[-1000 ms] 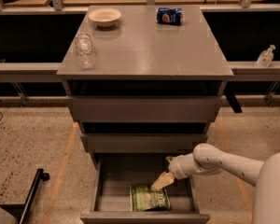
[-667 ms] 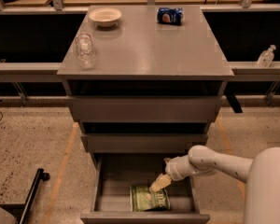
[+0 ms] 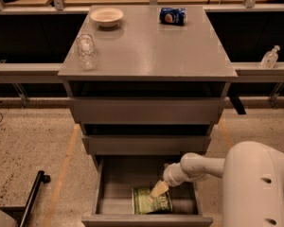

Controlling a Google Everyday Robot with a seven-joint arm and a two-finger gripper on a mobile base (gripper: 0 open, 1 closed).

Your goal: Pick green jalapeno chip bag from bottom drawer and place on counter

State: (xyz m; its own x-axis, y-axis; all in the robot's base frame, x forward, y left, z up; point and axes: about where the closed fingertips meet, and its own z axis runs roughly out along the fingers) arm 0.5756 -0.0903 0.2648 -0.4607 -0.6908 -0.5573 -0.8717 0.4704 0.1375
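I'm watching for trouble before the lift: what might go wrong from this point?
The gripper is over the upper edge of the green jalapeno chip bag in the bottom drawer; crinkly foil may slip. Lifting, the arm could clip the middle drawer above. The counter holds a bowl, bottle and blue can to avoid.

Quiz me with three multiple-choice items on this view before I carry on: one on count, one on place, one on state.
1. How many things stand on the counter?
A. three
B. one
C. five

2. Where does the green jalapeno chip bag lie?
A. on the floor
B. in the bottom drawer
C. on the counter

3. The bottom drawer is:
A. shut
B. lifted out of the cabinet
C. pulled open

Key:
1 A: a bowl, a blue can and a clear bottle.
2 B: the bag rests on the drawer floor, with the gripper low inside, at its top edge.
3 C: its inside shows from above.
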